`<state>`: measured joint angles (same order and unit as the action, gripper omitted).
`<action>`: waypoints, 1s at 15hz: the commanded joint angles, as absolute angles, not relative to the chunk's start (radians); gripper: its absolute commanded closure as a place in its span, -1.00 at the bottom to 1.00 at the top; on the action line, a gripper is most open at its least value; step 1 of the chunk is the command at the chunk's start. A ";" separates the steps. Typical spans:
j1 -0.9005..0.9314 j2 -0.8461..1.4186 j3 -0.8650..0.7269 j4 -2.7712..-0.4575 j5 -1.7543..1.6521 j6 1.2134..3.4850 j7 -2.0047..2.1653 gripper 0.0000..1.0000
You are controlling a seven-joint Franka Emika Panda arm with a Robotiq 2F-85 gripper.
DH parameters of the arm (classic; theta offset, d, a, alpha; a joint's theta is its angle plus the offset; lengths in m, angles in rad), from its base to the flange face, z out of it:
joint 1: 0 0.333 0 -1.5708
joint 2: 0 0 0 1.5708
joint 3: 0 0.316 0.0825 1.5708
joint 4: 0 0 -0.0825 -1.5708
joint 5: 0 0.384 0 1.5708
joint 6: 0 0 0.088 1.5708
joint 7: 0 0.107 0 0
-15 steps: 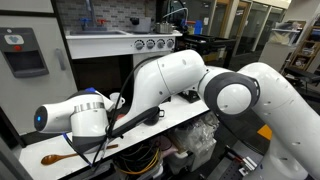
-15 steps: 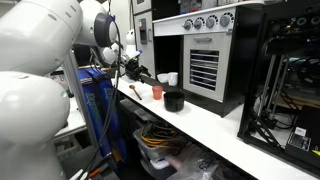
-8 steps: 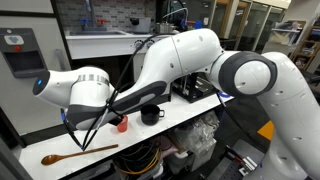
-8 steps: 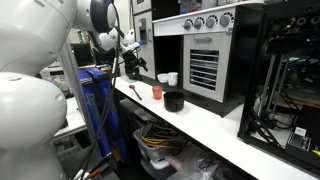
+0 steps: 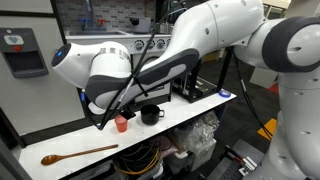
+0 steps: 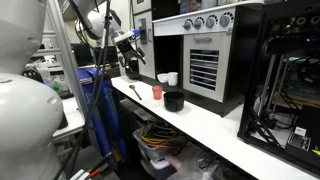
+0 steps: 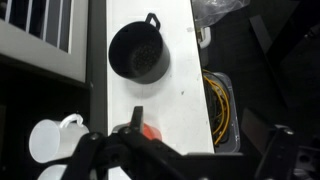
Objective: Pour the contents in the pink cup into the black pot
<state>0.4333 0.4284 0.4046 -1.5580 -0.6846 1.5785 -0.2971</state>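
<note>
The pink cup (image 5: pixel 121 124) stands upright on the white worktop (image 5: pixel 203 106), below the gripper (image 6: pixel 130 65) and not touching it. In the wrist view the cup (image 7: pixel 149 131) shows only as a reddish patch at the lower edge, partly hidden behind one dark finger. What it holds cannot be told.

The black pot (image 5: pixel 151 114) sits just beside the cup, apart from it and on the side farther from the gripper. From the wrist camera the pot (image 7: pixel 138 52) is seen from above, round and dark inside, with its short handle pointing away from the gripper.

The gripper hangs above the worktop, over the end where the cup (image 6: pixel 157 92) stands, with the pot (image 6: pixel 174 100) beyond it. Its jaws are spread wide and have hold of nothing.

A white mug (image 7: pixel 50 140) with a handle stands off to one side of the gripper, near the cup, at the foot of a toy oven (image 6: pixel 205 60) with a row of knobs. A wooden spoon (image 5: pixel 78 153) lies flat on the worktop, on the side of the cup away from the pot and well apart from both. In an exterior view the white arm (image 5: pixel 150 65) arches over the cup and pot.
</note>
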 commanded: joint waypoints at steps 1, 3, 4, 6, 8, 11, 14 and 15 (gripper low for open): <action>0.401 0.208 0.379 -1.794 -0.594 1.643 -0.160 -1.00; 0.390 0.113 0.365 -1.884 -0.548 1.645 -0.059 -1.00; 0.382 0.063 0.358 -1.934 -0.526 1.650 -0.015 -1.00; 0.364 -0.031 0.340 -2.030 -0.478 1.667 0.064 -1.00; 0.340 -0.132 0.316 -2.135 -0.427 1.710 0.123 -1.00; 0.297 -0.274 0.265 -2.294 -0.364 1.818 0.172 -1.00; 0.248 -0.380 0.207 -2.427 -0.331 1.945 0.207 -1.00; 0.227 -0.409 0.184 -2.468 -0.331 2.001 0.209 -1.00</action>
